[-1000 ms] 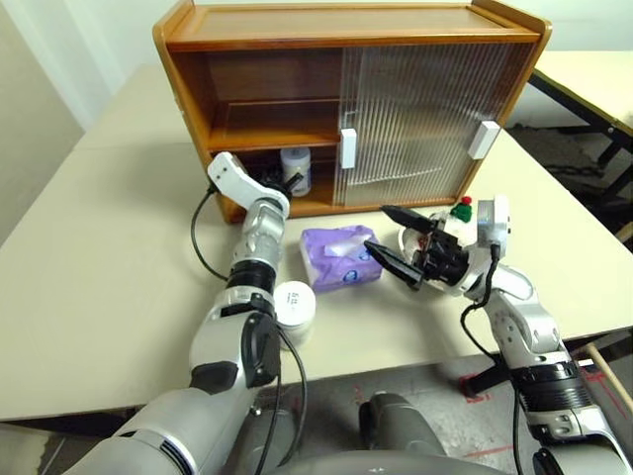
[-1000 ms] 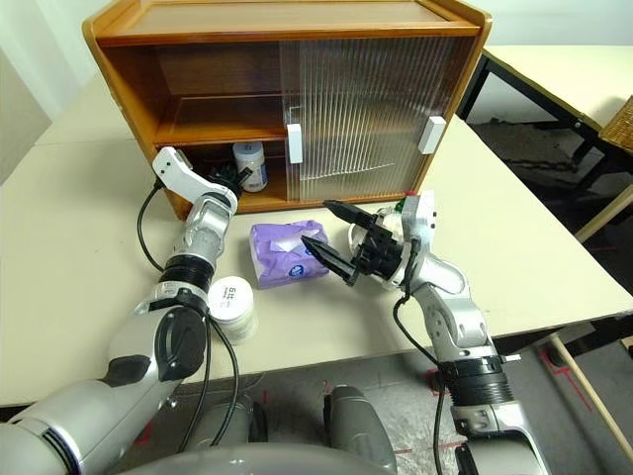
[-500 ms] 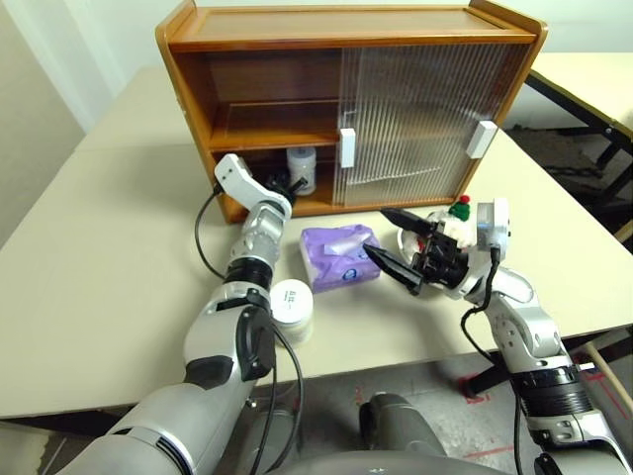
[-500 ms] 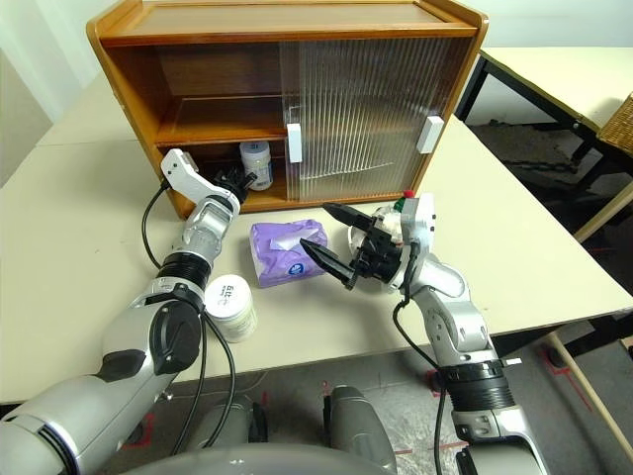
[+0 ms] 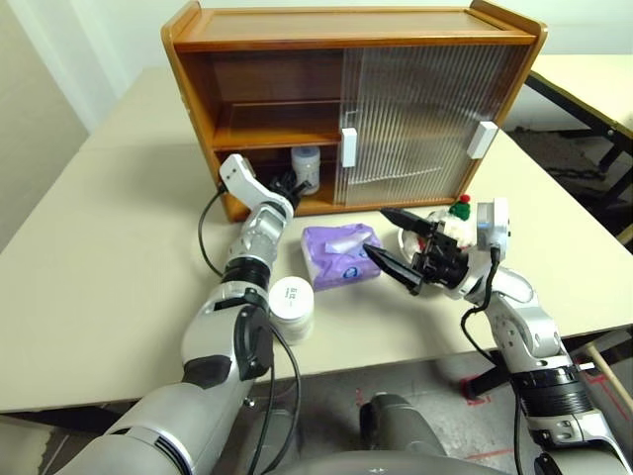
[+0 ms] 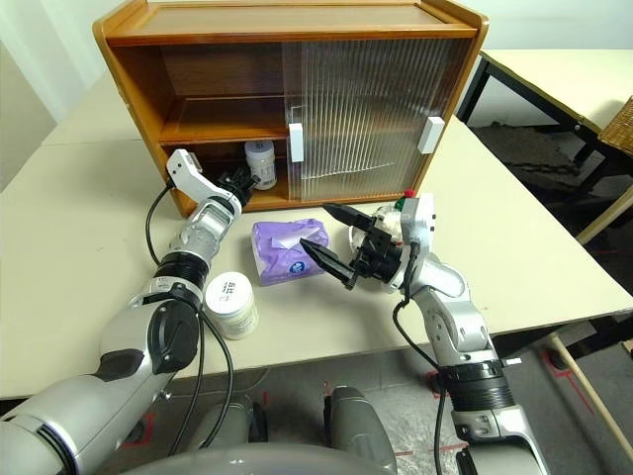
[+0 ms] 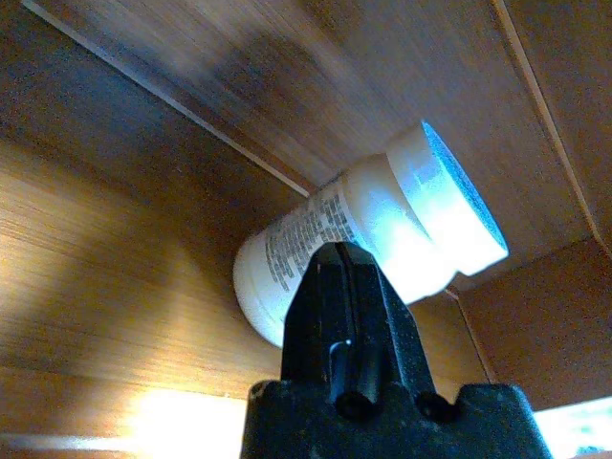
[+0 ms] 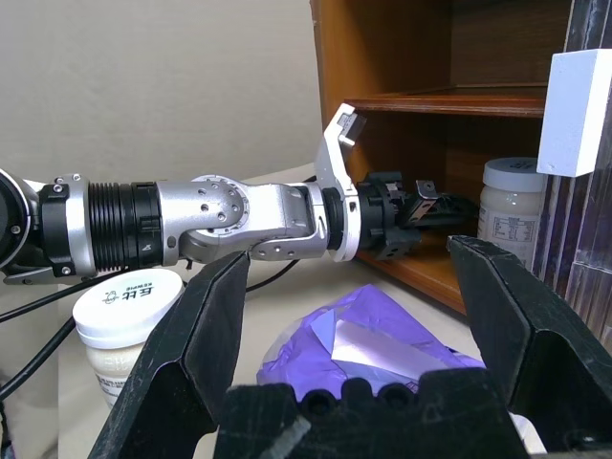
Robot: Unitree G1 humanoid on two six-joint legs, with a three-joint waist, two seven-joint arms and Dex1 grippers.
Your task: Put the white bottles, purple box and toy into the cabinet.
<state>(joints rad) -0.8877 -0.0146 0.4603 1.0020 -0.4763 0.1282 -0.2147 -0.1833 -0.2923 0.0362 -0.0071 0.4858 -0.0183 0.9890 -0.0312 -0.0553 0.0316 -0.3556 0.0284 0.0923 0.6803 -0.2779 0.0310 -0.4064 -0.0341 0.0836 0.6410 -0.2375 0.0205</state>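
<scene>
Cream tabletop (image 5: pixel 89 247) runs bare to the left of the large wooden cabinet (image 5: pixel 351 25) with 1 shelf, which stands toward the far side of the table; a dark gap separates a second table (image 5: pixel 593 79) to the right. Both ribbed translucent sliding doors (image 5: pixel 420 119) with white handles cover the cabinet's right portion, leaving the left portion open. In the lower open compartment, 1 small white plastic bottle (image 5: pixel 307 168) with a round lid stands upright just beside the door edge. The left gripper (image 5: pixel 289 185) reaches into that compartment at the front edge, its black fingers pressed together on nothing, tips just short of the bottle. A second white bottle (image 5: pixel 291 309) stands on the table near the front edge, against the left forearm. The soft lavender-purple pack (image 5: pixel 341 255) lies between the arms, in front of the cabinet. The right gripper (image 5: pixel 396 242) hovers just beside the pack, fingers spread wide and empty. The white plush toy (image 5: pixel 455 220) with green hat sits behind the right wrist, partly hidden.
</scene>
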